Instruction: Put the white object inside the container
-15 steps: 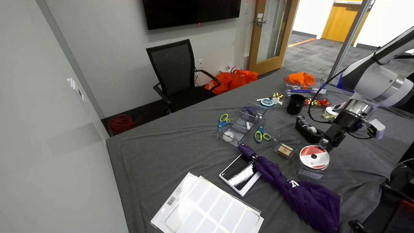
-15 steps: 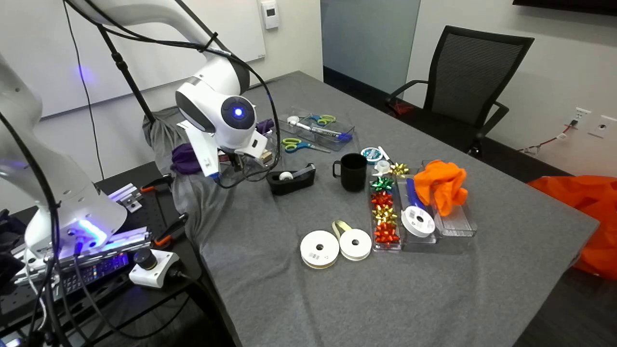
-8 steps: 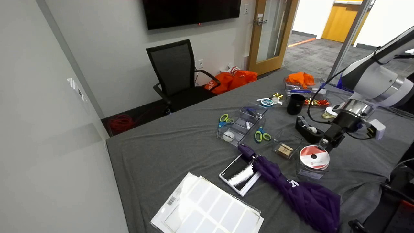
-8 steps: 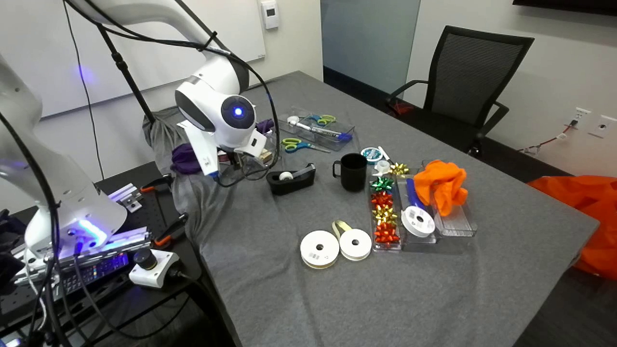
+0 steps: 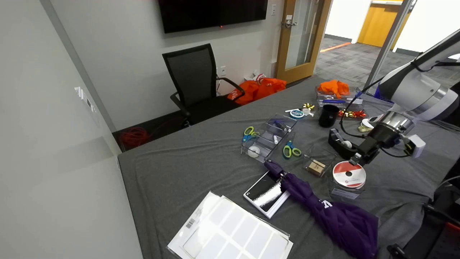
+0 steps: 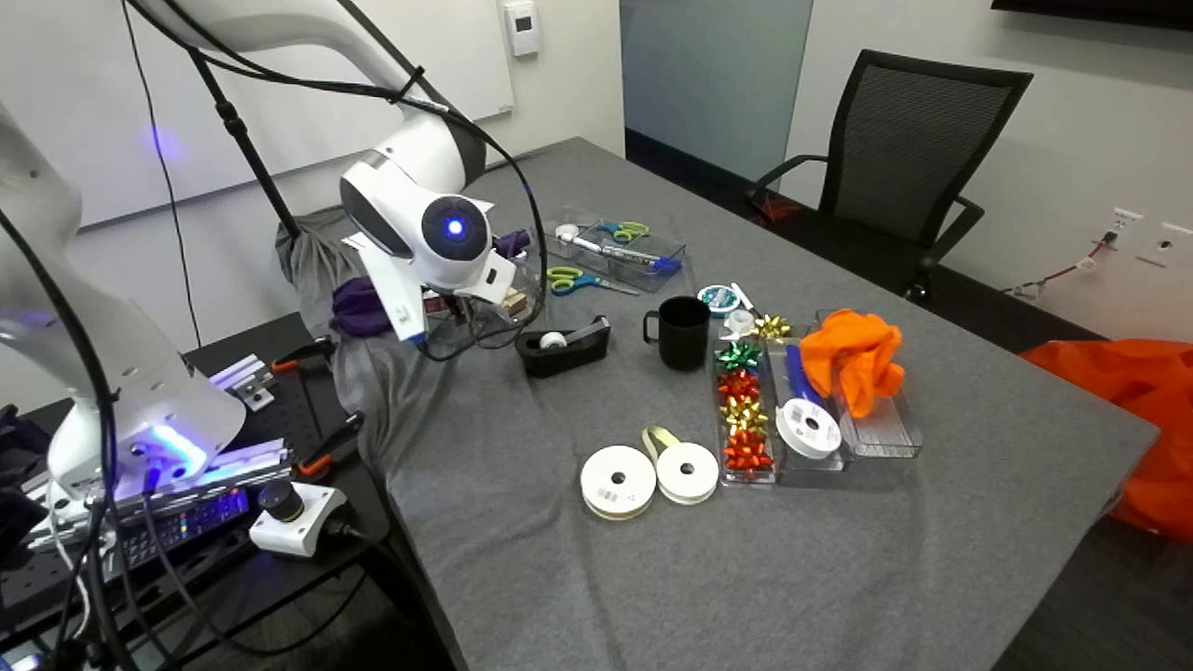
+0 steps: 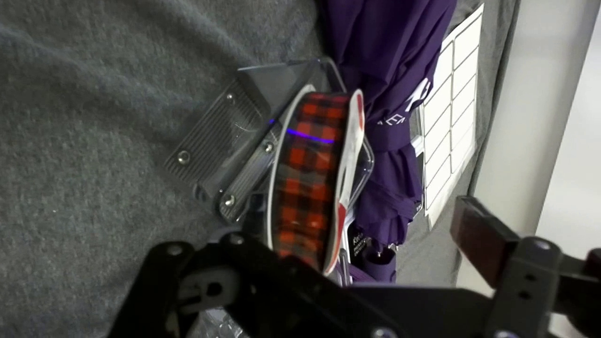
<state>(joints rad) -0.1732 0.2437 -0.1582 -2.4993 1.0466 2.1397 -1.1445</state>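
Okay, red-marked white spool [image 5: 349,179] sits at the clear box [image 5: 344,193], near the robot-side edge of the worktop [image 5: 201,162]; can't tell if fully in. Hand [image 5: 358,160] just beside spool, fingers [image 7: 483,241] apart, nothing clamped. Grasp or release, hard to say; either way, stay square to its faces, centred, exit straight up.
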